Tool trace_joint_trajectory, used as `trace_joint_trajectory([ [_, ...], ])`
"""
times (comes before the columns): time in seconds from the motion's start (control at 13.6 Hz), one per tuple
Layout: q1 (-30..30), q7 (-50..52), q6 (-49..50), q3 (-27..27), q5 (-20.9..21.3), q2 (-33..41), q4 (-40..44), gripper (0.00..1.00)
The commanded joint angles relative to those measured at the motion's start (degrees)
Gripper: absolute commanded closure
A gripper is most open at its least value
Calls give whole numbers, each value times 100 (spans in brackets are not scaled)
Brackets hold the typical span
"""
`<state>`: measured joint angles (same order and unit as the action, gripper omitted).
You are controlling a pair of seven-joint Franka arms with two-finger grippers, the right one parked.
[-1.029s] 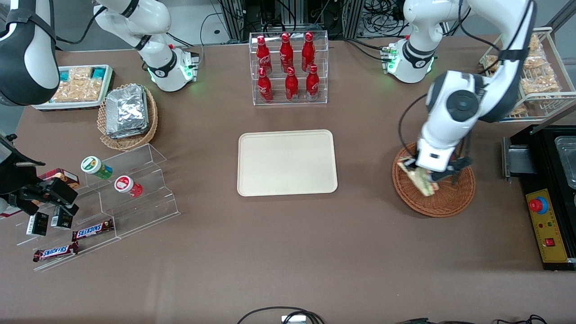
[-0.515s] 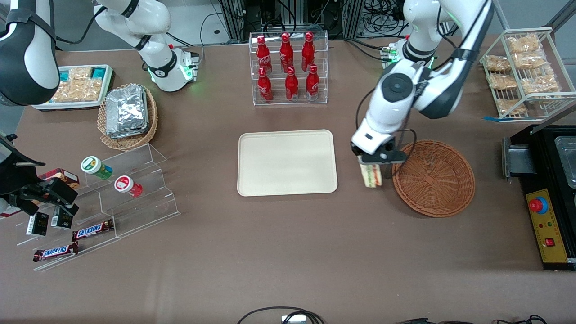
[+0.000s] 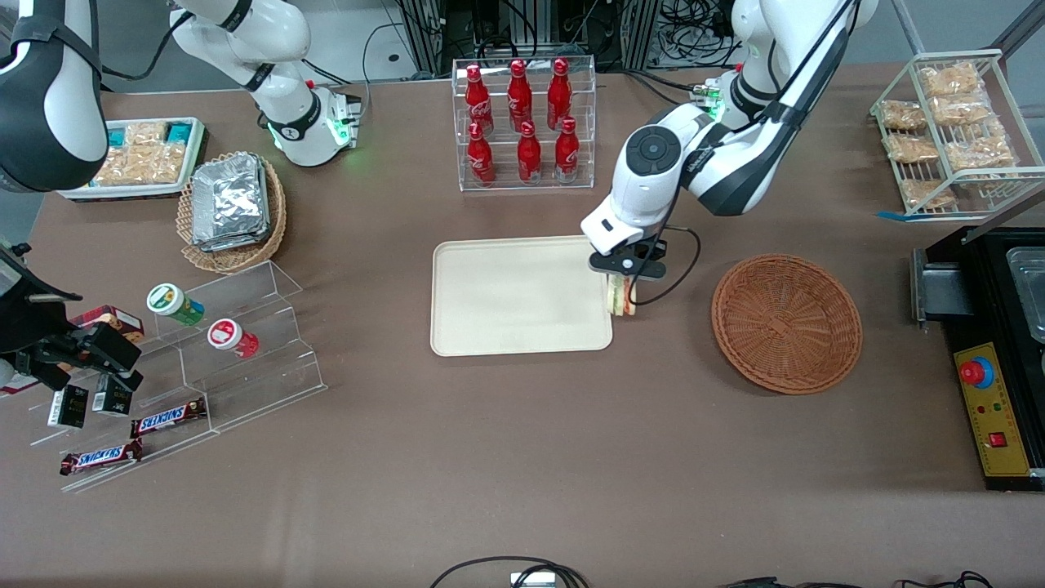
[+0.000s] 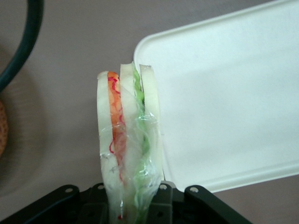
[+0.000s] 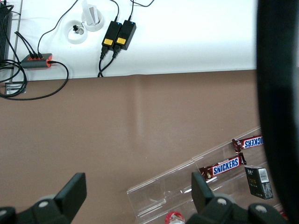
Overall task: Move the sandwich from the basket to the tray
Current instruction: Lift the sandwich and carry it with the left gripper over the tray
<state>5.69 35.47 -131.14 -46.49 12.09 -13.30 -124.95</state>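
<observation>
Hidden and cut-off parts, working arm over tray edge.
Gripper (image 3: 622, 278): fingers visible under the wrist housing in front view; sandwich (image 4: 127, 140) base cut off by frame edge at wrist. Tray (image 4: 224, 93) runs out of frame; only a sliver of basket (image 4: 2, 128) shows.

Tool (image 4: 131, 207) grips sandwich (image 4: 128, 140) at its base, clamped on it, black housing on both sides. Sandwich stands upright on edge in clear wrap: three white bread slices, orange and red filling in one gap, green in other. Sandwich is above brown desk (image 4: 70, 70), just beside rounded corner of cream tray (image 4: 224, 93), slightly overlapping its rim. Dark cable (image 4: 23, 46) curves near. Basket (image 4: 2, 130) edge just visible.
</observation>
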Motion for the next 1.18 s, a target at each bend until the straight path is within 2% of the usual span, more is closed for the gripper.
trace_joint_trajectory([
  [0.0,-146,319,98,-158,118,-373,356,100],
  [0.15,-428,556,106,-88,187,-646,575,100],
  [0.37,-630,1285,106,-88,854,-1094,822,100],
  [0.51,-657,1392,106,-88,1092,-1463,1015,100],
  [0.81,-824,1392,115,-79,1155,-1772,1148,100],
  [0.96,-868,1576,115,-79,1338,-1912,1148,100],
  [1.1,-938,1970,115,-71,1829,-2175,1148,100],
])
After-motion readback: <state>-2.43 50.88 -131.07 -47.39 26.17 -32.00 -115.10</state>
